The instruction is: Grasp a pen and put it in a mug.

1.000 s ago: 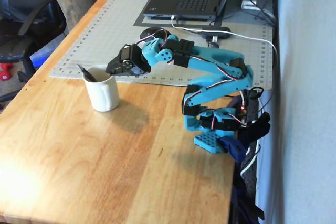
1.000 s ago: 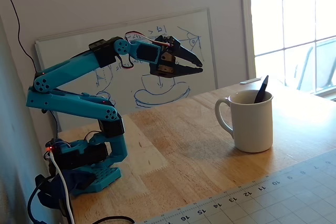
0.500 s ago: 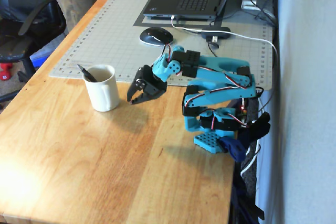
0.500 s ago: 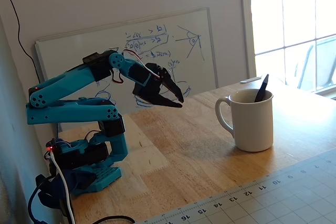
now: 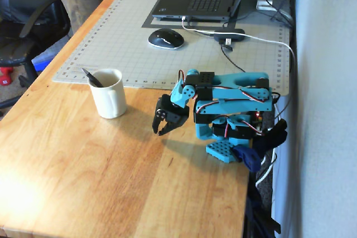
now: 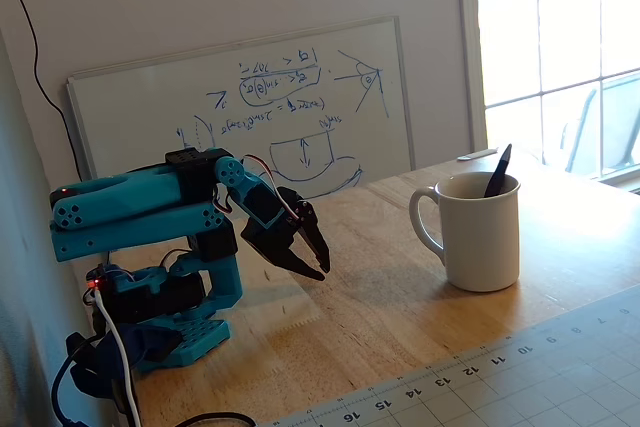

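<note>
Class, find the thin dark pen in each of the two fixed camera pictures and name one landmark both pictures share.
A fixed view: the thin dark pen stands in the plain cream-white ceramic mug, left of centre, its end leaning up-left over the rim.
Another fixed view: the pen is right of centre, in the mug, poking above the rim.
Shared landmark: the blue robot arm's black gripper, empty beside the mug.
</note>
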Controlling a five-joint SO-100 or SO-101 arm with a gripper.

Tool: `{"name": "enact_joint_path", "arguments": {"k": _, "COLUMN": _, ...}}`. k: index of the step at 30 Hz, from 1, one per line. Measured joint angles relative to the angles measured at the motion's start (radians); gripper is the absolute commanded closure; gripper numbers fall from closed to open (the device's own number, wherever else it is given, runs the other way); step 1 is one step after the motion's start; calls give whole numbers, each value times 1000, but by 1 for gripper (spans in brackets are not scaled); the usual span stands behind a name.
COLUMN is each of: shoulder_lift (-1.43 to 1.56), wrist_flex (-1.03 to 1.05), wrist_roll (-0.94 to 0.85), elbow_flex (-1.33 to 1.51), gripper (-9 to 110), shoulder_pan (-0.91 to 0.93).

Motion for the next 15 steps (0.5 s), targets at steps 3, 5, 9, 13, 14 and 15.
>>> {"name": "enact_joint_path", "arguments": {"k": 3, "shoulder_lift": 15, "wrist_flex": 41, "wrist_roll": 0, "elbow_flex": 0, "gripper": 99, "shoulder_pan": 0}}
{"name": "enact_joint_path", "arguments": {"k": 5, "shoulder_lift": 23, "wrist_flex": 66, "wrist_roll": 0, "elbow_flex": 0, "gripper": 99, "shoulder_pan": 0}}
{"name": "enact_joint_path", "arguments": {"k": 9, "shoulder_lift": 66, "wrist_flex": 120, "wrist_roll": 0, "elbow_flex": 0, "gripper": 99, "shoulder_pan": 0}}
{"name": "enact_joint_path", "arguments": {"k": 13, "shoulder_lift": 89, "wrist_flex": 144, "wrist_roll": 0, "elbow_flex": 0, "gripper": 99, "shoulder_pan": 0}}
{"name": "enact_joint_path", "arguments": {"k": 14, "shoulder_lift": 94, "wrist_flex": 149, "wrist_roll": 0, "elbow_flex": 0, "gripper": 99, "shoulder_pan": 0}}
{"name": "enact_joint_path", "arguments": {"k": 15, "shoulder_lift": 97, "wrist_flex": 152, "wrist_roll": 0, "elbow_flex": 0, "gripper": 99, "shoulder_pan": 0}}
